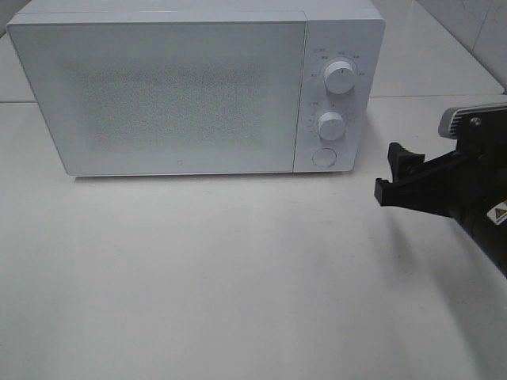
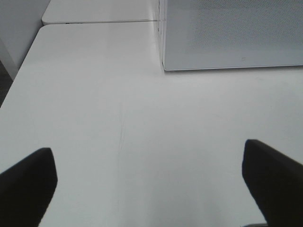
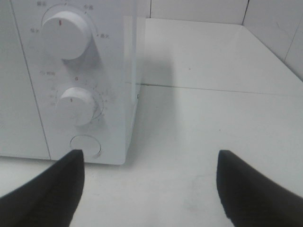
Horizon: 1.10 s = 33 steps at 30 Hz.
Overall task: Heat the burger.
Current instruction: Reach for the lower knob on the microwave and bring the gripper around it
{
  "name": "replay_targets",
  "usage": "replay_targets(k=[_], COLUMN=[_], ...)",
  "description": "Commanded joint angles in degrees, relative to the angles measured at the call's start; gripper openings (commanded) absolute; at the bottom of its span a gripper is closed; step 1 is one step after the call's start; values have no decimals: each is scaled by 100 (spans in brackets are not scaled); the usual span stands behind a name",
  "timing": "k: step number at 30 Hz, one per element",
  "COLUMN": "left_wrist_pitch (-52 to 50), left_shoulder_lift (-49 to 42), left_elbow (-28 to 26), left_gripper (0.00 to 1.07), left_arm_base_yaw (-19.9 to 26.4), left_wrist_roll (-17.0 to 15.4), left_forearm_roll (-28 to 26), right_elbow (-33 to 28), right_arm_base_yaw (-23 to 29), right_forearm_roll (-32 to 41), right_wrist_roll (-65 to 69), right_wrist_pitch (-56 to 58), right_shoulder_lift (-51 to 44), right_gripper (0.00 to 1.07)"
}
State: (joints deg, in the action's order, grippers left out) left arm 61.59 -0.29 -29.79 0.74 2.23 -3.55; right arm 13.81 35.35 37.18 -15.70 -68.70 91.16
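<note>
The burger is out of view in every frame. A white microwave [image 1: 182, 87] stands at the back of the table with its door shut. My right gripper [image 1: 388, 170] hovers open and empty to the right of the microwave's control panel, level with its round door button [image 1: 323, 157]. In the right wrist view, the gripper [image 3: 149, 189] faces the button [image 3: 85, 145] and the lower knob [image 3: 75, 105]. The left gripper [image 2: 149, 182] is open with nothing in it, over bare tabletop in front of the microwave's left corner [image 2: 163, 66]. It does not show in the exterior high view.
The control panel has an upper knob [image 1: 339, 77] and a lower knob [image 1: 330, 126]. The white table [image 1: 238, 277] ends in an edge [image 2: 14, 85] beside the left gripper. A tiled wall [image 1: 475, 32] rises at the back right.
</note>
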Motion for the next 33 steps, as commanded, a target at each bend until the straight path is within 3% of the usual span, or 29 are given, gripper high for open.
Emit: replay_targets(k=[1,12,33], left_wrist_pitch=[-40,-40,-40], left_shoulder_lift=[-97,-97,-97], left_elbow=[17,17,17], left_gripper=[100,100,100], left_arm_base_yaw=[6,6,6], left_wrist_roll=[-23,-23,-23], left_forearm_roll=[0,0,0], right_elbow=[218,877,2108], right_arm_base_yaw=[344,882,728], right_forearm_roll=[413,722,710], right_wrist_roll=[-97,-286,-275], right_wrist_pitch=[-384,-561,-544], right_shoulder_lift=[218,796,1782], right_gripper=[75,75,75])
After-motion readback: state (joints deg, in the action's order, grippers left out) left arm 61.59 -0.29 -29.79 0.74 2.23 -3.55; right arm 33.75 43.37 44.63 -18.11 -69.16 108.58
